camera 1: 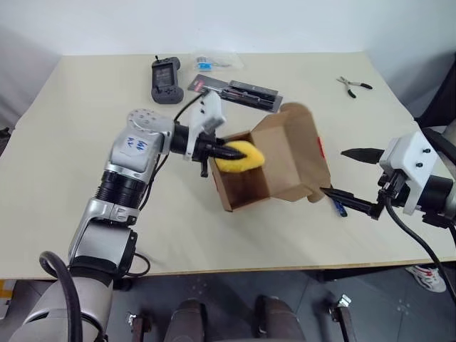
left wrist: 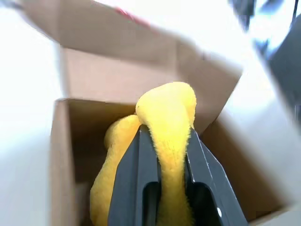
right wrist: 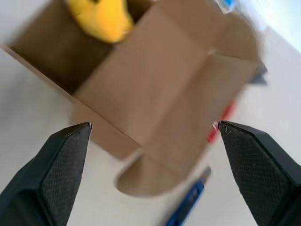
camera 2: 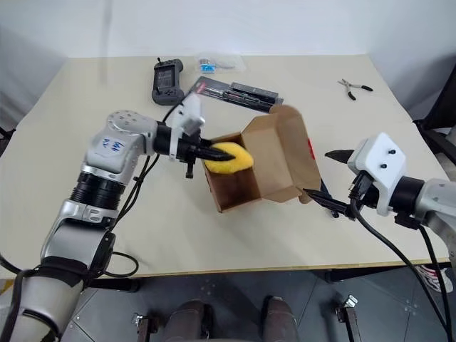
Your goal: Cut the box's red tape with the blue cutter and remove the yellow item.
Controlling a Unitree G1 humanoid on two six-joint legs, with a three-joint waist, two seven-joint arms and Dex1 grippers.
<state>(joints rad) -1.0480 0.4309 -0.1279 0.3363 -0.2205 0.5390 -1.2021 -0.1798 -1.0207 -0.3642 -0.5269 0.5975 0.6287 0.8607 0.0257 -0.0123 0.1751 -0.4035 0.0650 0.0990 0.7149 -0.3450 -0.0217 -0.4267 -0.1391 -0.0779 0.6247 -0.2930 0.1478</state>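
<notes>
Nearest me, my right end effector (camera 1: 354,179) hovers low over the pale tabletop (camera 1: 78,164) at the right edge, black fingers (right wrist: 61,160) spread wide and grasping nothing, pointed in at the box; the slim dark-blue pen-shaped cutter (right wrist: 188,203) lies flat on the tabletop just beside the box's hanging flap, its work apparently done; the small brown cardboard box (camera 1: 274,165) stands at mid-table with its lid thrown back, a sliver of the bright red tape (camera 1: 321,148) showing on the flap's outer face. My left arm reaches across from the left, wrist roughly level and turned toward the right, and my left end effector (camera 1: 234,152) is clenched on the soft, rounded bright yellow item (camera 1: 246,158), which sits at the box's open mouth, partly inside. To finish cleanly, I judge I should keep the squeeze firm, since the plush gives under the fingers (left wrist: 134,183), and draw it up and away from the opening without snagging the cardboard wall; the free right end effector could steady the light box should it drag along. Farther back lie a long flat black blister pack (camera 1: 239,91), a dark handheld controller (camera 1: 165,78) and small black-handled pliers (camera 1: 353,85).
</notes>
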